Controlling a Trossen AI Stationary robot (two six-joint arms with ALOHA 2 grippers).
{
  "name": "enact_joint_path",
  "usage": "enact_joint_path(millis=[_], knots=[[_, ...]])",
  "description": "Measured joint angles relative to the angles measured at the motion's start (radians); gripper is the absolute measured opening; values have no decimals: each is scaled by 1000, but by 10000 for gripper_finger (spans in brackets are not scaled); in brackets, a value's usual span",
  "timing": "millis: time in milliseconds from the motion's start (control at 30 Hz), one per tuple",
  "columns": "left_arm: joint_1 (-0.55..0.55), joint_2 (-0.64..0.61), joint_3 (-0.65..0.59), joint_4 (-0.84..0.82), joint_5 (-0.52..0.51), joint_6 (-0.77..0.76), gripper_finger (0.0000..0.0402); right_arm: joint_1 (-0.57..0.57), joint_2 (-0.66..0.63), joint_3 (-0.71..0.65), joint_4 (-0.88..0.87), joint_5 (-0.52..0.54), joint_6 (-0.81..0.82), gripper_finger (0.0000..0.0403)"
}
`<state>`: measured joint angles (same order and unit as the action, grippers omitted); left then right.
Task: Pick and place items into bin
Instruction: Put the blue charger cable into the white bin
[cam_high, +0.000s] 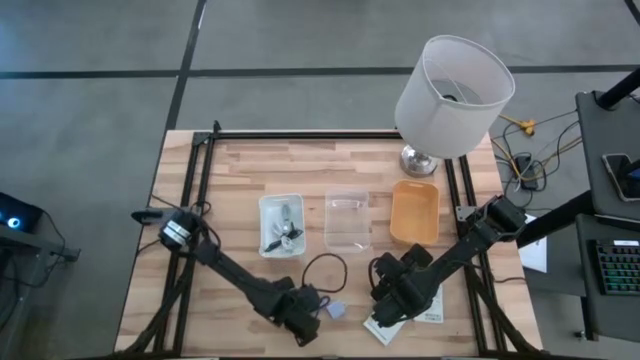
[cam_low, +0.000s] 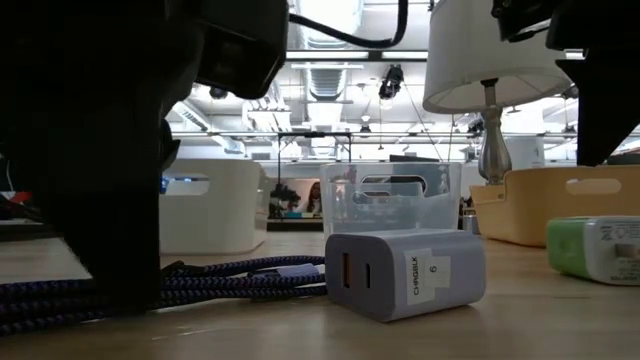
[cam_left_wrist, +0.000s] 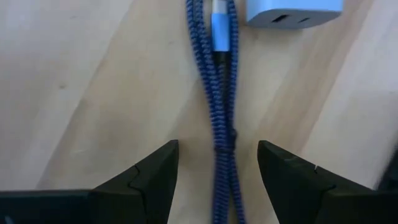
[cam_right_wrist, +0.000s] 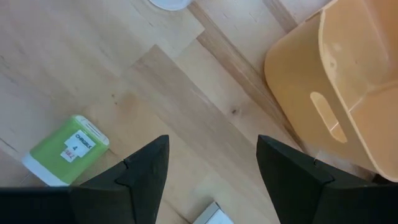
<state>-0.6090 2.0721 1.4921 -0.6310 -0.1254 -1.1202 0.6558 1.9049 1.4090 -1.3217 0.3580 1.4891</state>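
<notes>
A dark blue braided cable (cam_left_wrist: 222, 93) lies doubled on the wooden table, and its loop (cam_high: 325, 270) shows in the high view. My left gripper (cam_left_wrist: 217, 149) is low over it and open, one finger on each side of the two strands without touching them. The lavender-blue charger block (cam_low: 405, 272) rests flat just past the cable's plug end. My right gripper (cam_right_wrist: 211, 146) hangs open over bare wood near the table's near right part. The green piece (cam_right_wrist: 65, 152) lies flat beside it. White packets (cam_high: 385, 325) lie near the near edge.
Three bins stand in a row mid-table: a white bin (cam_high: 282, 225) with items in it, a clear bin (cam_high: 348, 220) and an orange bin (cam_high: 413, 212). A lamp (cam_high: 450, 95) stands at the far right. Bare wood lies left of the white bin.
</notes>
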Motion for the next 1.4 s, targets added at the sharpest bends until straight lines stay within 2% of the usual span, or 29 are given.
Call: enact_joint_path(millis=[167, 433, 667, 933, 1033, 1133, 1300, 1400], knots=[[-3, 1, -8, -16, -40, 1, 176, 1, 0, -1, 0, 0, 0, 228], [-10, 26, -6, -46, -73, 35, 80, 1, 0, -3, 0, 0, -3, 228], [-8, 27, -6, -43, -87, 88, 13, 1, 0, -9, 1, 1, -4, 228], [6, -8, 3, -76, -78, 106, 5, 1, 0, -13, 1, 1, -4, 228], [15, -84, -1, -78, -120, 61, 4, 1, 0, -13, 1, 1, -4, 228], [27, -214, -12, -75, -187, -24, 3, 1, 0, -13, -5, 1, 27, 228], [33, -441, -64, -72, -375, -220, 3, 0, 0, -13, -16, 2, 106, 228], [51, -576, -141, -121, -485, -328, 3, 0, 0, -13, -18, 5, 131, 228]])
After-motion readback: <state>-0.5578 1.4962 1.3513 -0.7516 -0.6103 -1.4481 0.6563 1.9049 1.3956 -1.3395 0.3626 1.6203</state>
